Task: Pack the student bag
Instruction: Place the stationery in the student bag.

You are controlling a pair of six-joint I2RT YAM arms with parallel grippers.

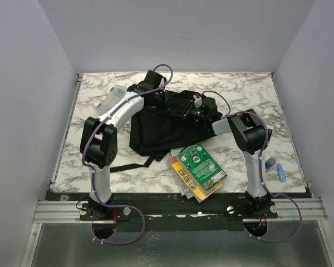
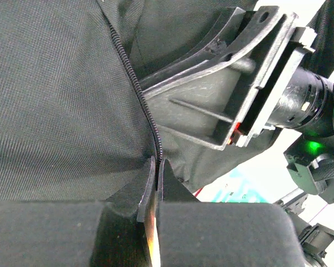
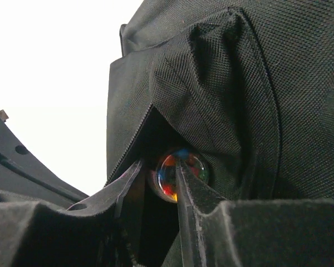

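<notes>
Nearest to me, just on the near side of the student bag, a fanned stack of books lies flat on the table with a green-covered one on top. To the right of the bag and well apart from it, a small blue thing lies beside my right arm; it is too small to make out.

The bag itself lies slumped in the middle of the table, with one strap trailing from its near left side. My left tool is pressed closed on the bag's fabric, right where the zip runs in between the tips. My right tool sits at the bag's right side, its tips at the mouth of a zipped opening. A small round many-coloured thing shows at those tips, partly behind one of them. I cannot tell whether that tool grips it.

Beyond the bag, off its far left corner, a clear plastic case lies on the table.
</notes>
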